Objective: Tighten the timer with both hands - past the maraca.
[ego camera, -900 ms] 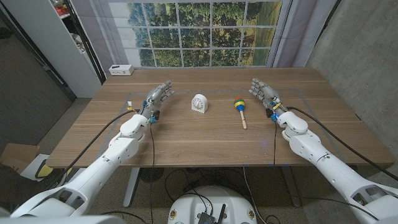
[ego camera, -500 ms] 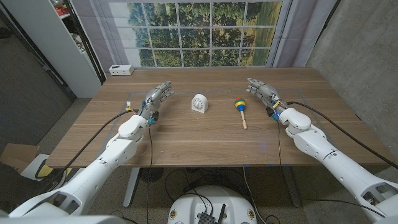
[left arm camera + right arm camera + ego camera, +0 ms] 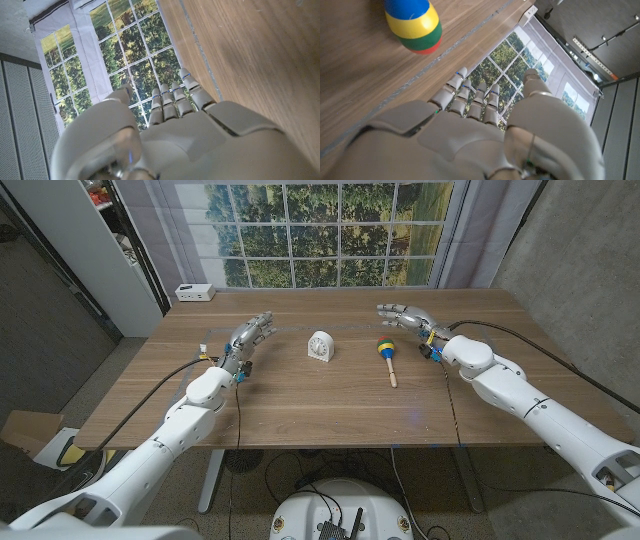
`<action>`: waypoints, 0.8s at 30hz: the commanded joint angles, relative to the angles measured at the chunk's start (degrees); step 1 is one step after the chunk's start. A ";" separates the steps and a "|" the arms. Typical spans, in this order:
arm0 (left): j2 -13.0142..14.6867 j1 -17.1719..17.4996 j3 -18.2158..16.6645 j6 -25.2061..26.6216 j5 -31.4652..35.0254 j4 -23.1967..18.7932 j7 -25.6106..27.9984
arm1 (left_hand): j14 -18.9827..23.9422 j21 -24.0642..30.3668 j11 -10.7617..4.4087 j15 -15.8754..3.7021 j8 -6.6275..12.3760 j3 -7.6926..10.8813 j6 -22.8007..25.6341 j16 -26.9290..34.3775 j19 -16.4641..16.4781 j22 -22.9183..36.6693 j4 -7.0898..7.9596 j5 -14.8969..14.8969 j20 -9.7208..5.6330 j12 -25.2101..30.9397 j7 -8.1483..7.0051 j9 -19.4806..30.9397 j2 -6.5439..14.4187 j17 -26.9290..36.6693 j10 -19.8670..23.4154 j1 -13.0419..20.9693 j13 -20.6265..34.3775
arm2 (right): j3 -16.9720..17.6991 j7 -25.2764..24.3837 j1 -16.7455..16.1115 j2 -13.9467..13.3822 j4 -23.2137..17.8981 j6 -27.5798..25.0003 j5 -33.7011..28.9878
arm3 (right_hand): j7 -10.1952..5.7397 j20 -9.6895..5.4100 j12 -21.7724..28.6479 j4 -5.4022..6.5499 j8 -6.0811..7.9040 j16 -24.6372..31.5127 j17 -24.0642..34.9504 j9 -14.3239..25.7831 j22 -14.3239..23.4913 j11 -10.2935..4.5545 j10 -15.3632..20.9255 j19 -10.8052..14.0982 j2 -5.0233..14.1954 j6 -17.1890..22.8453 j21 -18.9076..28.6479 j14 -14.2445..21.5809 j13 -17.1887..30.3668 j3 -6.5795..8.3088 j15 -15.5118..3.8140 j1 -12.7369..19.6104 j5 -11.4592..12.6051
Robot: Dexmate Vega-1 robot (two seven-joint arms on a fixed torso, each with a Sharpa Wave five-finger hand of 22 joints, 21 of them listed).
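A small white timer (image 3: 321, 346) with a round dial face stands upright near the middle of the wooden worktop (image 3: 300, 395), touched by nothing. Near it, toward the robot's right, a maraca (image 3: 386, 358) lies on its side, its head banded blue, yellow, green and red, its pale wooden handle pointing toward the near edge.

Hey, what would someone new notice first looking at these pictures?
Probably the white timer standing mid-table, with the colourful maraca lying just to its right. Then the two white arms: the left hand left of the timer, the right hand behind the maraca, both holding nothing.
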 commanded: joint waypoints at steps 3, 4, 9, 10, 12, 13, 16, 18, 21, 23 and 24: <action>0.30 0.67 -0.28 -0.90 0.45 0.23 0.11 | 0.37 -0.17 0.07 0.37 0.50 -0.03 0.71 0.05 -0.31 0.27 -0.47 0.08 0.38 0.49 0.18 0.25 -0.12 0.14 0.58 0.61 0.08 | -7.91 11.57 10.32 -1.93 -1.48 -6.04 -9.85 | -1.86 -0.50 -1.33 -0.20 -1.33 -0.12 0.32 0.06 0.26 -1.87 -4.13 -2.22 0.45 -3.59 -0.14 -2.96 0.39 1.74 -8.30 6.47 0.98; 0.43 0.86 -0.30 -0.35 0.59 -0.21 0.69 | 0.38 -0.18 0.10 0.32 0.51 -0.02 0.74 0.05 -0.33 0.27 -0.49 0.07 0.41 0.49 0.21 0.25 -0.11 0.15 0.59 0.61 0.09 | -8.32 12.17 10.87 -1.82 -1.38 -6.16 -10.40 | -1.97 -0.48 -1.36 -0.20 -1.40 -0.14 0.32 0.05 0.26 -1.75 -4.36 -2.32 0.43 -3.93 -0.12 -3.14 0.39 1.82 -8.48 6.88 1.02; 0.40 1.36 -0.45 -0.99 0.18 -0.09 0.18 | 0.50 -0.13 0.10 0.34 0.57 0.06 1.06 0.09 -0.37 0.28 -0.63 0.04 0.49 0.56 0.24 0.28 -0.08 0.16 0.69 0.62 0.10 | -10.46 15.59 13.80 -1.28 -0.69 -6.08 -13.27 | -2.42 -0.60 -1.58 -0.23 -1.67 -0.08 0.31 0.03 0.25 -2.22 -5.56 -2.83 0.22 -5.57 -0.12 -3.62 0.30 2.11 -8.57 8.64 1.09; 0.45 1.44 -0.48 -0.96 0.15 -0.14 0.17 | 0.50 -0.12 0.10 0.35 0.57 0.07 1.10 0.08 -0.36 0.29 -0.65 0.04 0.49 0.56 0.22 0.28 -0.07 0.16 0.66 0.62 0.10 | -10.95 16.49 14.57 -1.11 -0.35 -5.99 -13.87 | -2.70 -0.81 -1.64 -0.25 -1.71 -0.04 0.32 0.02 0.25 -2.42 -6.00 -3.03 0.43 -6.06 -0.12 -3.76 0.27 2.36 -8.73 9.41 1.23; 0.55 1.55 -0.51 -0.91 0.11 -0.22 0.13 | 0.50 -0.11 0.11 0.29 0.56 0.10 1.12 0.08 -0.38 0.29 -0.69 0.03 0.48 0.58 0.25 0.28 -0.05 0.16 0.69 0.63 0.11 | -12.16 18.38 16.16 -0.79 0.28 -5.81 -15.42 | -2.86 -0.51 -1.61 -0.57 -1.57 0.02 0.34 0.00 0.23 -1.98 -6.78 -3.19 1.25 -6.89 0.01 -4.10 0.18 3.59 -8.70 12.34 1.77; 0.61 1.62 -0.53 -0.76 0.08 -0.33 0.20 | 0.51 -0.10 0.07 0.28 0.55 0.11 1.11 0.08 -0.38 0.29 -0.72 0.03 0.48 0.60 0.27 0.29 -0.04 0.17 0.73 0.63 0.11 | -12.79 19.44 17.00 -0.59 0.69 -5.65 -16.17 | -3.37 -0.53 -1.58 -0.67 -1.56 0.02 0.34 -0.01 0.22 -2.32 -7.04 -3.36 1.53 -7.27 0.01 -4.27 0.14 4.14 -8.77 13.63 2.04; 0.62 1.70 -0.56 -1.25 -0.17 -0.04 -0.49 | 0.53 -0.10 0.08 0.30 0.51 0.17 1.12 0.08 -0.44 0.30 -0.80 0.01 0.55 0.66 0.30 0.30 -0.01 0.17 0.84 0.64 0.13 | -14.45 21.78 19.09 0.24 2.09 -4.70 -18.35 | -4.06 -0.88 -1.66 -0.64 -1.52 -0.02 0.32 -0.06 0.20 -3.51 -8.50 -4.03 1.81 -8.34 0.00 -5.13 -0.04 5.46 -9.09 17.38 2.84; 0.78 1.86 -0.60 -0.94 -0.23 -0.28 -0.37 | 0.50 -0.09 0.09 0.33 0.51 0.20 1.13 0.07 -0.45 0.30 -0.83 0.01 0.56 0.67 0.34 0.30 0.02 0.18 0.86 0.65 0.13 | -15.51 23.07 20.37 0.78 2.93 -3.90 -19.95 | -4.34 -1.01 -1.75 -0.61 -1.56 -0.05 0.32 -0.06 0.20 -3.93 -9.17 -4.13 1.81 -8.84 0.04 -5.46 -0.10 5.75 -9.21 18.44 3.04; 0.97 2.02 -0.69 -0.90 -0.39 -0.36 -0.59 | 0.48 -0.07 0.10 0.32 0.51 0.26 1.21 0.06 -0.46 0.31 -0.89 0.00 0.57 0.67 0.24 0.31 0.08 0.18 0.82 0.67 0.14 | -17.01 24.69 22.23 1.63 3.87 -2.70 -22.53 | -4.72 -1.27 -1.91 -0.32 -1.72 -0.04 0.33 -0.07 0.20 -4.40 -10.65 -4.60 1.41 -10.14 0.01 -6.02 -0.21 5.75 -9.40 19.83 3.11; 1.04 2.13 -0.74 -1.21 -0.47 -0.29 -0.90 | 0.48 -0.07 0.12 0.32 0.53 0.30 1.29 0.06 -0.47 0.31 -0.92 -0.01 0.58 0.67 0.33 0.32 0.11 0.18 0.82 0.68 0.15 | -17.95 25.46 23.36 2.12 4.17 -1.86 -24.46 | -4.84 -1.35 -1.91 -0.14 -1.75 -0.04 0.35 -0.07 0.21 -4.37 -11.28 -4.77 1.24 -10.76 0.03 -6.42 -0.28 5.63 -9.48 20.35 3.07; 1.06 2.23 -0.80 -1.24 -0.50 -0.37 -0.84 | 0.52 -0.06 0.08 0.38 0.53 0.32 1.33 0.07 -0.48 0.31 -0.95 -0.01 0.59 0.68 0.36 0.32 0.13 0.18 0.83 0.69 0.15 | -18.36 25.78 23.84 2.36 4.28 -1.45 -25.36 | -4.86 -1.39 -1.96 -0.07 -1.75 -0.03 0.37 -0.08 0.21 -4.44 -11.69 -4.78 1.14 -11.00 0.06 -6.56 -0.30 5.53 -9.49 20.52 3.02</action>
